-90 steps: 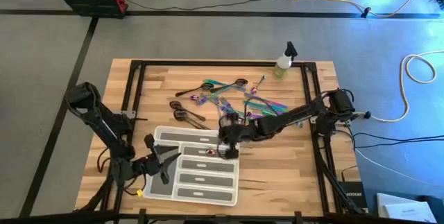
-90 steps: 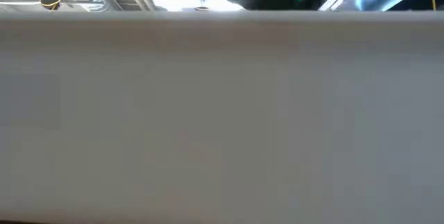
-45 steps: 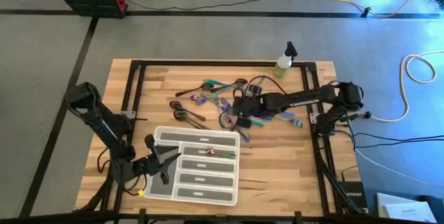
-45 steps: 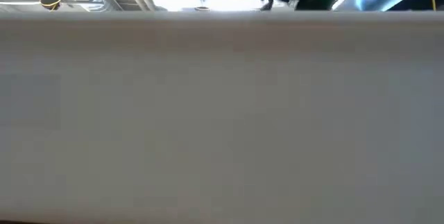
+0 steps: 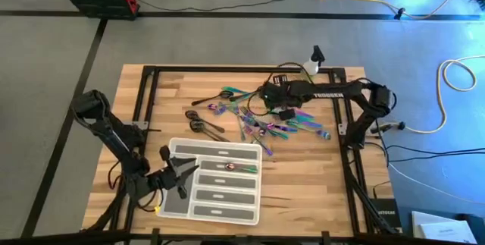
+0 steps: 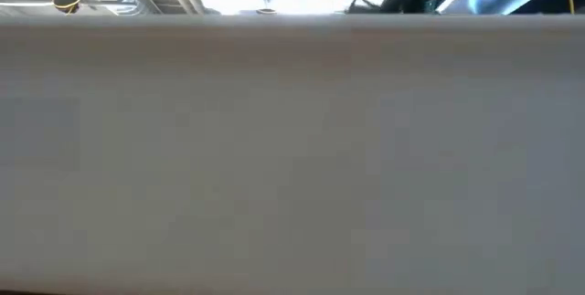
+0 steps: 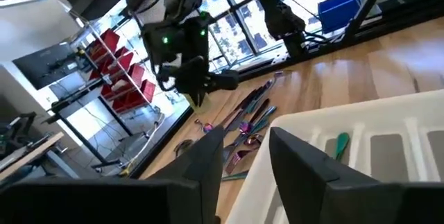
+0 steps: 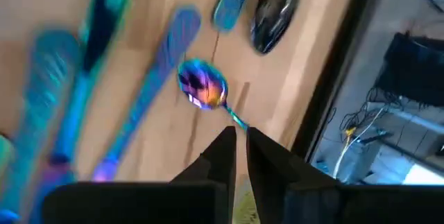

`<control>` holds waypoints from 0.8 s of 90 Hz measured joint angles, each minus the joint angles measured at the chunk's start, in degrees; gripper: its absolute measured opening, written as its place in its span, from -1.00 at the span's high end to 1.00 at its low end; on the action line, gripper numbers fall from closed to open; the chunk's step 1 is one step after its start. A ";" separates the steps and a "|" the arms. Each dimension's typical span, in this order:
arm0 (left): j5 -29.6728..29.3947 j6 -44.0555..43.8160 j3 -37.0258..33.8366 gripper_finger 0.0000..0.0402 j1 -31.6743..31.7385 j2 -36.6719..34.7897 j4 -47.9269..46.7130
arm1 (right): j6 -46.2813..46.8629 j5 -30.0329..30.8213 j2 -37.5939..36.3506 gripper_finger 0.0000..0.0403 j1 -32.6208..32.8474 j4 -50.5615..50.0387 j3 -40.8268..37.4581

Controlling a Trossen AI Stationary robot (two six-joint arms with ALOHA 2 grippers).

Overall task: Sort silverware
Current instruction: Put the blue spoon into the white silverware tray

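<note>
Right hand has swung from tray to silverware.

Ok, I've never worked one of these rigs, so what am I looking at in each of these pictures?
It is a table with two dark robot arms. The high view looks down at an angle. A translucent compartment tray sits near the front, with one piece in it. Loose silverware lies in the middle, and a spray bottle stands at the back.

The low view is at table height, but a pale surface fills it.

The left wrist view shows the left gripper open and empty at the tray's edge.

The right wrist view shows the right gripper over the pile, at the handle of an iridescent spoon. I cannot tell whether it holds the spoon.
</note>
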 joint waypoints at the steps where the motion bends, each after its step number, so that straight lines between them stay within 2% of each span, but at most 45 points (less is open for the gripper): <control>1: 0.01 -0.03 0.00 0.48 0.10 0.00 0.00 | -1.06 0.04 0.32 0.91 -0.28 0.03 0.00; 12: 0.00 -0.09 0.00 0.48 0.71 0.00 0.00 | -10.89 0.62 3.51 0.90 -2.98 0.52 0.00; 23: 0.02 -0.12 0.00 0.48 0.86 0.00 0.02 | -15.67 1.79 5.06 0.83 -4.32 -0.37 1.07; 52: 0.07 -4.06 -0.02 0.48 1.78 0.00 -4.88 | -30.63 1.00 6.00 0.28 -4.80 3.14 1.60; 72: 1.18 -4.71 -0.04 0.48 2.77 0.04 -5.95 | -31.83 -0.46 11.86 0.28 -6.77 -1.17 5.36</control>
